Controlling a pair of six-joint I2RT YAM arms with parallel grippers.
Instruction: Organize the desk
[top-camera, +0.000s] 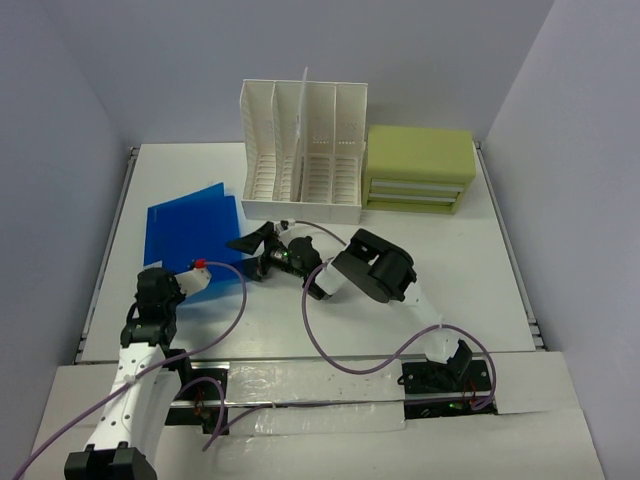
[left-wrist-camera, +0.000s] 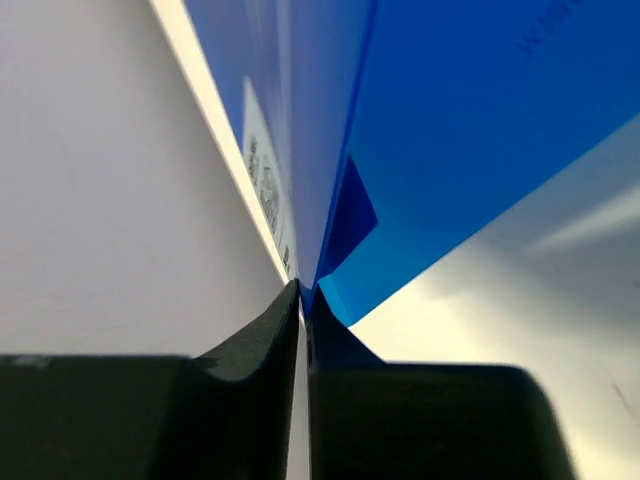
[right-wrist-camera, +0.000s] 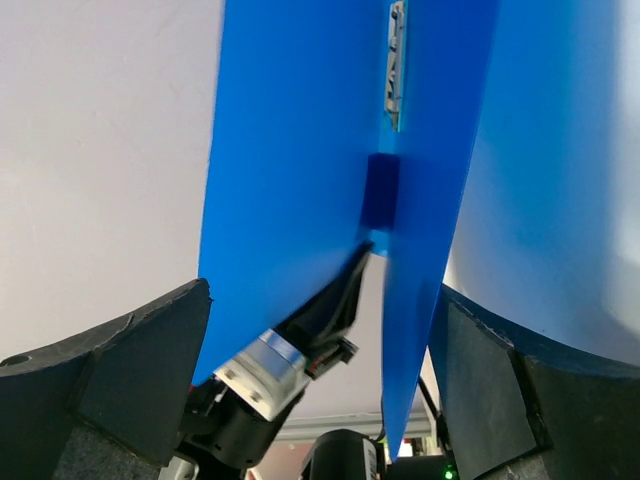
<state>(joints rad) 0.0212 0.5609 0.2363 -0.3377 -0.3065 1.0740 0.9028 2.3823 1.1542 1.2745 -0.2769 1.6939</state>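
A blue folder (top-camera: 190, 232) lies at the left of the white desk (top-camera: 460, 255), its near edge lifted. My left gripper (top-camera: 207, 270) is shut on that near edge. In the left wrist view the jaws (left-wrist-camera: 303, 290) pinch the folder (left-wrist-camera: 450, 130) where its two leaves meet. My right gripper (top-camera: 255, 241) is open at the folder's right side. In the right wrist view (right-wrist-camera: 322, 290) its fingers (right-wrist-camera: 140, 360) stand wide apart around the two blue leaves (right-wrist-camera: 290, 170). The left gripper (right-wrist-camera: 335, 305) shows beyond them.
A white slotted file rack (top-camera: 300, 150) stands at the back middle, with a green drawer box (top-camera: 420, 168) to its right. Purple cables (top-camera: 330, 352) loop over the near desk. Grey walls close in on the left, back and right.
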